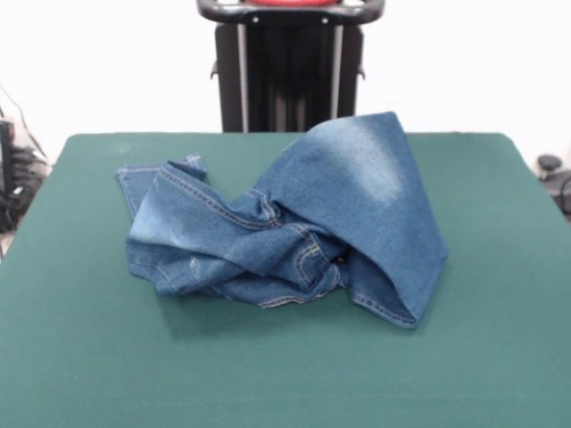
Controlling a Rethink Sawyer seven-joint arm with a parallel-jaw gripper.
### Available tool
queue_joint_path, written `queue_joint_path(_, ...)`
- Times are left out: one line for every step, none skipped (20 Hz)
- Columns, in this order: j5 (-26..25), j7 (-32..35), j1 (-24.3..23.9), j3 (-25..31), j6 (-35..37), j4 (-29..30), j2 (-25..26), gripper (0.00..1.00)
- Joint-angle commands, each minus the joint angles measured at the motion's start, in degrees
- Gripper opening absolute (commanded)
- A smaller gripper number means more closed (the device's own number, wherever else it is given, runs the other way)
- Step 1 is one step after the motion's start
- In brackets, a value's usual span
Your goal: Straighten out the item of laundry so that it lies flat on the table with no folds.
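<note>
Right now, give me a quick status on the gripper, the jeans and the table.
Gripper not in view. Jeans bunched in a heap mid-table, folded over, one part humped up. Nothing else on the table.

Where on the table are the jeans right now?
In the front view, the jeans lie crumpled in a heap around the middle of the green table, slightly toward its far edge, below the robot's pedestal.

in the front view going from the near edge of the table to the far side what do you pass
Bare green table → crumpled jeans → a strip of bare table top behind them → the robot's black pedestal.
</note>
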Motion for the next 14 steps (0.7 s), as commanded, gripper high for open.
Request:
queue_joint_path(4.93,9.68,-0.2,11.65,2.03,3.39,4.38,1.0)
queue_joint_path(5.12,9.34,-0.32,12.0,2.35,3.29,4.44,1.0)
queue_joint_path(5.12,9.57,-0.3,12.36,2.25,3.35,4.63,1.0)
queue_joint_path(4.84,9.99,-0.27,12.6,1.9,3.38,4.96,1.0)
queue_joint_path(4.73,10.26,-0.15,12.77,1.88,3.32,5.29,1.0)
queue_joint_path(4.45,10.65,-0.12,13.05,1.59,3.16,5.73,1.0)
queue_joint_path(4.24,11.19,-0.14,13.45,1.15,3.25,6.07,1.0)
queue_joint_path(4.72,10.73,-0.29,14.02,1.61,3.5,6.05,1.0)
queue_joint_path(4.94,10.89,-0.38,14.39,1.8,3.5,6.28,1.0)
queue_joint_path(5.33,10.91,-0.45,14.82,2.13,3.62,6.48,1.0)
queue_joint_path(5.71,10.94,-0.51,15.24,2.45,3.75,6.68,1.0)
queue_joint_path(6.24,10.39,-0.63,15.65,3.19,3.89,6.72,1.0)
queue_joint_path(6.62,10.03,-0.62,16.0,3.68,3.94,6.65,1.0)
queue_joint_path(6.85,9.74,-0.6,16.21,4.03,3.97,6.59,1.0)
